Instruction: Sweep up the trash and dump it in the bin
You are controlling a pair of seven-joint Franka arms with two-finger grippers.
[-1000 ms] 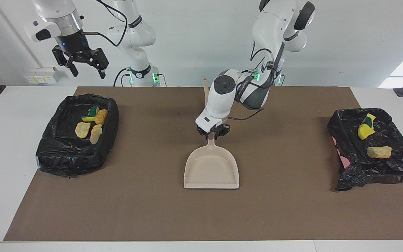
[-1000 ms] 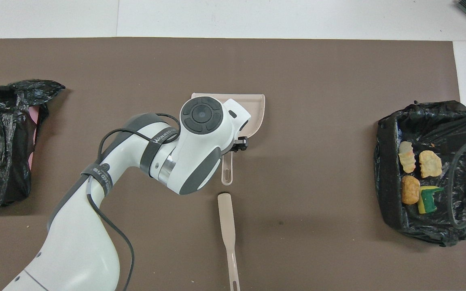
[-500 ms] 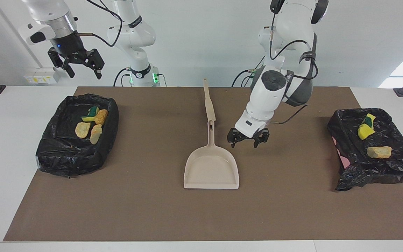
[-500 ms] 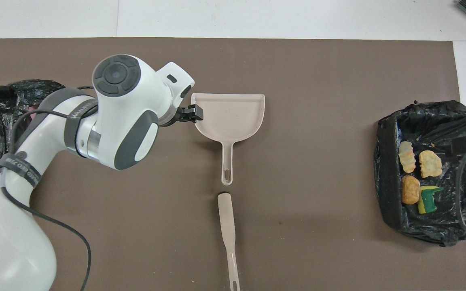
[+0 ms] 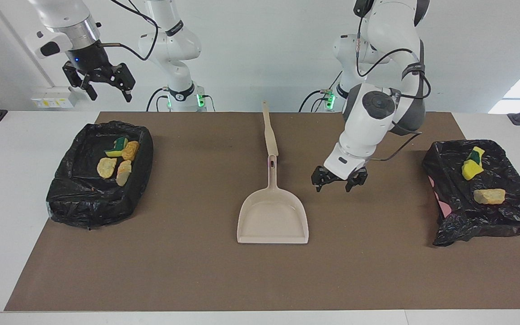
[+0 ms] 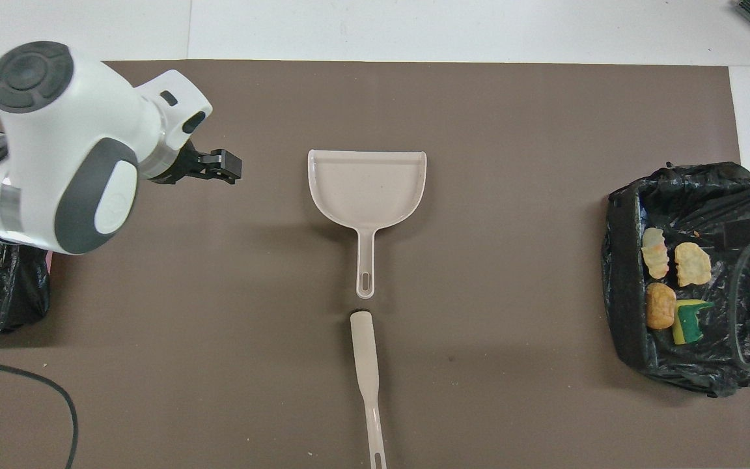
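A brown mat (image 5: 197, 280) covers the white table (image 5: 11, 180). At its middle lies a beige plastic dustpan (image 5: 272, 221), handle toward the robots, in line with a beige brush handle (image 5: 269, 131) lying just nearer them. The left gripper (image 5: 339, 179), jaws apart and empty, hangs over bare mat between the dustpan and the black-bagged bin (image 5: 503, 212) at the left arm's end, which holds 2 yellow sponge pieces (image 5: 471, 169) and 1 tan lump (image 5: 489, 196). The right gripper (image 5: 99, 81), open too, waits high above the other black-lined bin (image 5: 84, 203), holding 3 tan crusty lumps (image 5: 106, 167) and 1 green-backed sponge (image 5: 116, 148)
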